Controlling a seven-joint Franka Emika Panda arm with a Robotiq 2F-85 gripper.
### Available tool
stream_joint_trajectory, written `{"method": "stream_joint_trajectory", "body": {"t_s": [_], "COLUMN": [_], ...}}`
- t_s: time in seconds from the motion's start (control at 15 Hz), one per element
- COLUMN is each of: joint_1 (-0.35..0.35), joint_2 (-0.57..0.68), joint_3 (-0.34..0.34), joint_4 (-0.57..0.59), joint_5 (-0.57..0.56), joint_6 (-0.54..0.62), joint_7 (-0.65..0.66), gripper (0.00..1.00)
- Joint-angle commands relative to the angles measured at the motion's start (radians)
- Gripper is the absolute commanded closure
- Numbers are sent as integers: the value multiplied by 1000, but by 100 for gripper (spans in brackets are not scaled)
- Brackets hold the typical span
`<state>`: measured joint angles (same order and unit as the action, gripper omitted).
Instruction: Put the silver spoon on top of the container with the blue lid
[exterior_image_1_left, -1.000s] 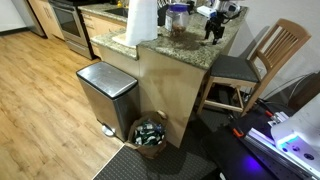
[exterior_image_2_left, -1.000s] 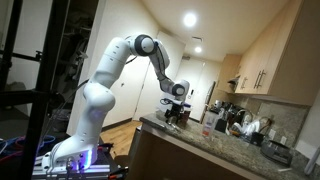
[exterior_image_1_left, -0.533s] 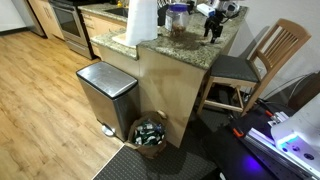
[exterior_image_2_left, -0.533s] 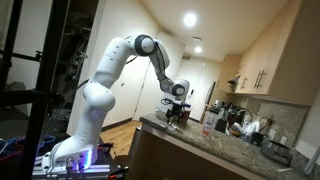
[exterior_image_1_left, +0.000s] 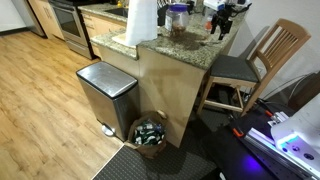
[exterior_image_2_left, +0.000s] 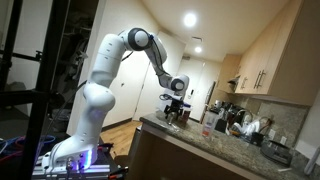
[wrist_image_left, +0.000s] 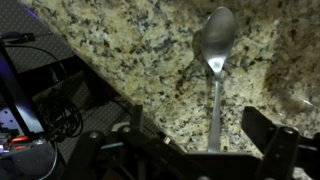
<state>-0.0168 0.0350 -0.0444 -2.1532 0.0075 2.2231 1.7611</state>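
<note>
The silver spoon (wrist_image_left: 214, 60) lies flat on the speckled granite counter (wrist_image_left: 120, 40) near its edge, bowl away from me, handle running back between my fingers. My gripper (wrist_image_left: 200, 125) is open, with its fingers wide apart on either side of the handle and not touching it. In an exterior view the gripper (exterior_image_1_left: 222, 17) hangs over the far right end of the counter, and it also shows in an exterior view (exterior_image_2_left: 178, 108). The container with the blue lid (exterior_image_1_left: 178, 18) stands on the counter to the left of the gripper, beside the white paper towel roll (exterior_image_1_left: 142, 22).
A steel trash can (exterior_image_1_left: 107, 95) and a basket (exterior_image_1_left: 150, 133) stand on the floor in front of the counter. A wooden chair (exterior_image_1_left: 255, 62) is at its right end. Appliances and jars (exterior_image_2_left: 235, 122) line the counter's back.
The gripper has moved up and to the right over the counter's end, away from the blue-lidded container. The arm's elbow has risen.
</note>
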Motion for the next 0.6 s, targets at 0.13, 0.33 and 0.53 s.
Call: {"method": "stream_joint_trajectory", "body": {"t_s": [0.13, 0.33, 0.53], "joint_1": [8, 22, 31], "joint_2": [95, 159, 154], "joint_3": [13, 12, 2], "joint_4": [18, 24, 18], "joint_5": [45, 51, 28], "joint_6": [68, 90, 111], "joint_7": [10, 26, 68], "gripper": [0, 0, 0]}}
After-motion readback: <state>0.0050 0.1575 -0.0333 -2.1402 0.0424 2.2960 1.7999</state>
